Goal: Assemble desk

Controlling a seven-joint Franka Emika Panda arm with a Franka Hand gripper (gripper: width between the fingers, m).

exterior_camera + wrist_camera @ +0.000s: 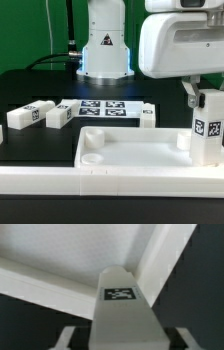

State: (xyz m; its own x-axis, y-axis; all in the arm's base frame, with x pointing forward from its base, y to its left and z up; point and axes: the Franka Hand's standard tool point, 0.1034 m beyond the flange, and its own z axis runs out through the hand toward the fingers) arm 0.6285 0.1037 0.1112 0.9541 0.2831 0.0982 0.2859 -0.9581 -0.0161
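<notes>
Plainly, the step in hand is the screwing of a leg (205,150) into the tabletop; to do it well I want my pads square on two opposite flat sides, high enough on the shaft to leave its foot free, and the pinch firm before any turn, so that it does not swing. My gripper (203,100) straddles the upper part of this leg, a finger on either side; the jaws stand part-way open, and whether the pads bite I cannot tell; the wrist view shows my fingers (72,339) just beside the white shaft, but not the contact. The leg stands upright, its tag (213,128) facing the camera, at the exterior view's right, by the right end of the tabletop (130,152); whether its foot sits in a corner socket is hidden. My arm hangs from above, wrist over the leg, fingers pointing straight down. Three more legs (40,113) lie loose on the dark table (40,140), near the marker board (105,108), well apart from me.
</notes>
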